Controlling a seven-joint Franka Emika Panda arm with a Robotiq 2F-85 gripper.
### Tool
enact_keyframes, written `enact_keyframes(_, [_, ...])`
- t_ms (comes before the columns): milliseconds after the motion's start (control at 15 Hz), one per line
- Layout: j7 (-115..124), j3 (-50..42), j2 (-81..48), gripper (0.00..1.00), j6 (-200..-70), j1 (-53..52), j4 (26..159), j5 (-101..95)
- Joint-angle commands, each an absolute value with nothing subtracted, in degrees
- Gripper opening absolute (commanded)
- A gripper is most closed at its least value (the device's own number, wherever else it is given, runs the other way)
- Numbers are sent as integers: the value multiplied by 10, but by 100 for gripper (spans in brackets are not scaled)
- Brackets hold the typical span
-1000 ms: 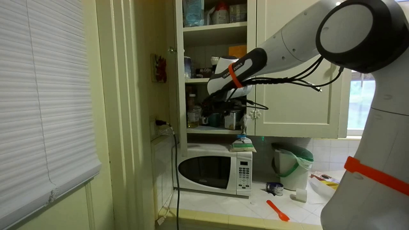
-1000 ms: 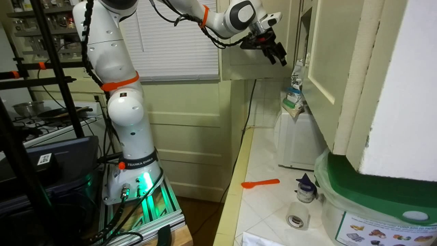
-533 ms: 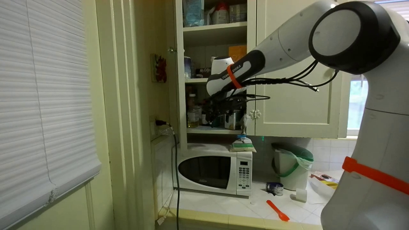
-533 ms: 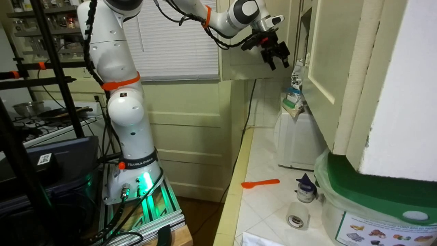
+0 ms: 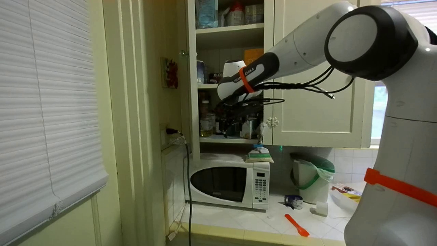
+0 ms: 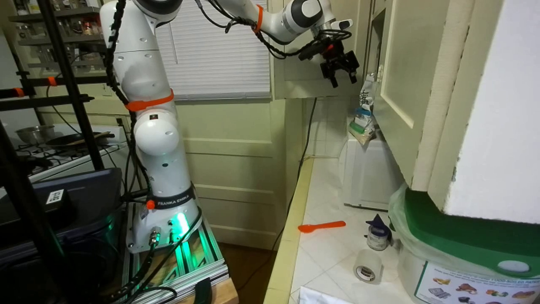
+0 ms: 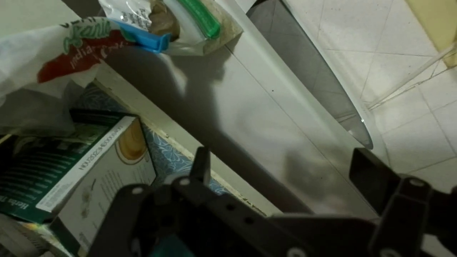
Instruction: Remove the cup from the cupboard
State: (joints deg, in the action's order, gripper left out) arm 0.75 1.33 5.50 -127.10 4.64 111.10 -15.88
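Two fingers (image 7: pixel 201 166) apart, nothing between; gripper (image 6: pixel 344 81) angled down before the cupboard (image 5: pixel 269 27), cup (image 7: pixel 171 247) on its lowest shelf (image 5: pixel 215 140), mostly hidden near a box (image 7: pixel 107 178): probably approach, next wanting levelling and inward reach.

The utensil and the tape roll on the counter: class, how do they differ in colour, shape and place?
The utensil is bright orange; the tape roll is pale. The utensil is long and thin; the tape roll is a stubby cylinder. The utensil lies nearer the yellow edge than the tape roll does. Both lie on the counter.
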Motion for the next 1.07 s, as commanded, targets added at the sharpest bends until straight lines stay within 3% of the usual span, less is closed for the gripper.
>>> enact_keyframes(0, [8, 4, 54, 100, -1269, 37, 1109, -159])
enact_keyframes(333, [-10, 4, 58, 100, -1282, 35, 1115, -170])
enact_keyframes(1000, [-2, 1, 27, 100, -1429, 43, 1113, -421])
